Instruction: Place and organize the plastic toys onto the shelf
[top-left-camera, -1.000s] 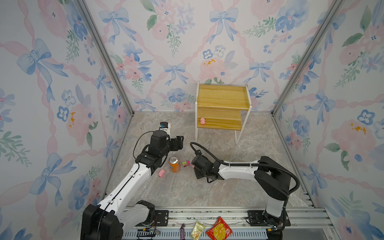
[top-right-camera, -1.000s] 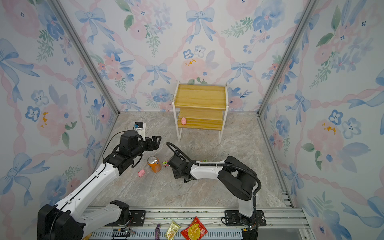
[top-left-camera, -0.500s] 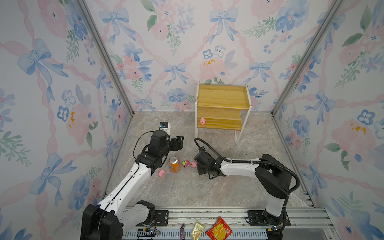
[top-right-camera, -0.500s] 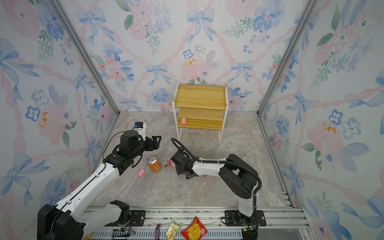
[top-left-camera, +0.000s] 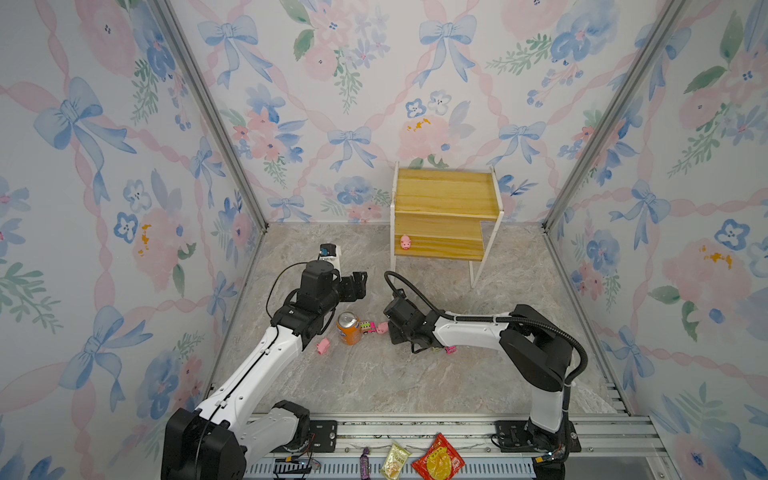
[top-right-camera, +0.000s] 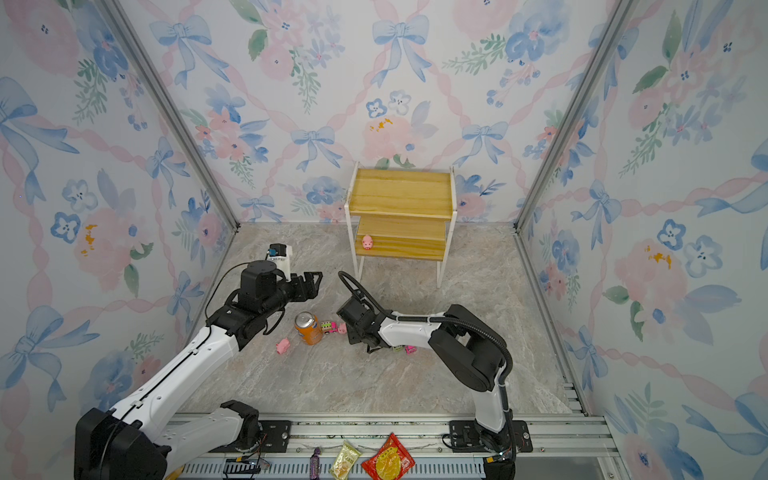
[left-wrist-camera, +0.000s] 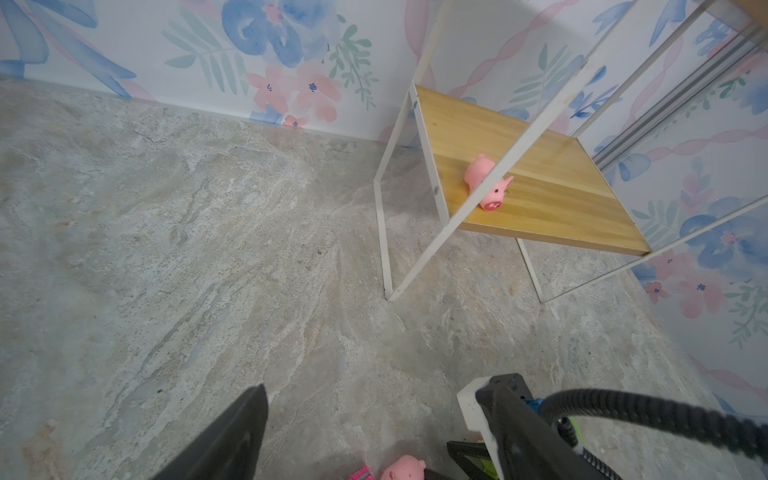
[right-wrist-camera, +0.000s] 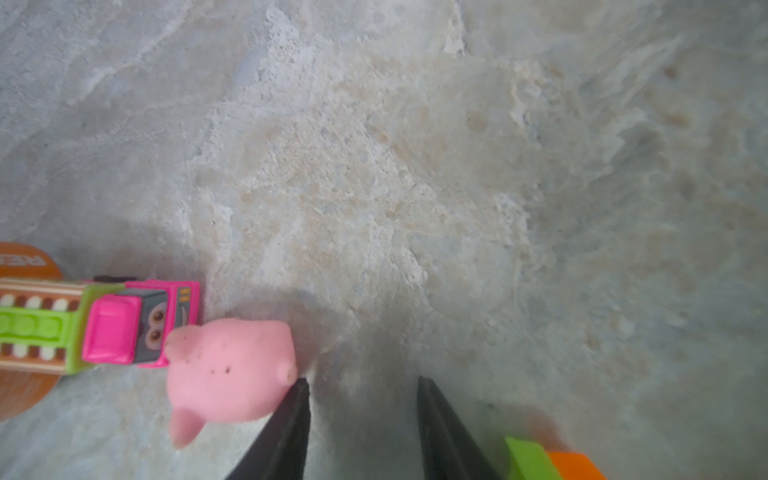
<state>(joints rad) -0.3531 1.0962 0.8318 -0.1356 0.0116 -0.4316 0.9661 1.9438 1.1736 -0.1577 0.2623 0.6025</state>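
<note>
The shelf (top-left-camera: 444, 195) stands at the back of the counter (top-left-camera: 374, 386), close to the flowered wall. One pink pig (top-left-camera: 405, 242) sits on its lower board, near the left end. The left wrist view shows this pig (left-wrist-camera: 486, 183) partly behind a white bar of the frame.

The other toys in view lie on the counter. An orange soda can (top-left-camera: 348, 329) stands upright near the middle, with a toy truck (top-left-camera: 365, 327) just beside it on the right. A second pig (top-left-camera: 382, 328) lies against the truck's pink cab, as the right wrist view shows (right-wrist-camera: 228, 374). A third pig (top-left-camera: 322, 345) lies left of the can, close to the left arm. A small pink truck (top-left-camera: 450, 350) peeps out from under the right forearm.

The right claw (top-left-camera: 390, 330) is low over the counter and points toward the second pig. In its wrist view the right claw (right-wrist-camera: 361, 380) is released, the fingers a little apart with only bare counter between them. One fingertip (right-wrist-camera: 297, 399) touches the second pig's side, and the claw grasps nothing. A blurred green and orange truck (right-wrist-camera: 540, 461) shows just beside the other finger.

The left claw (top-left-camera: 360, 286) hovers above the counter beyond the can and faces the shelf. Its fingers are spread and hold nothing.

Snack packets (top-left-camera: 438, 459) lie on the front rail.
</note>
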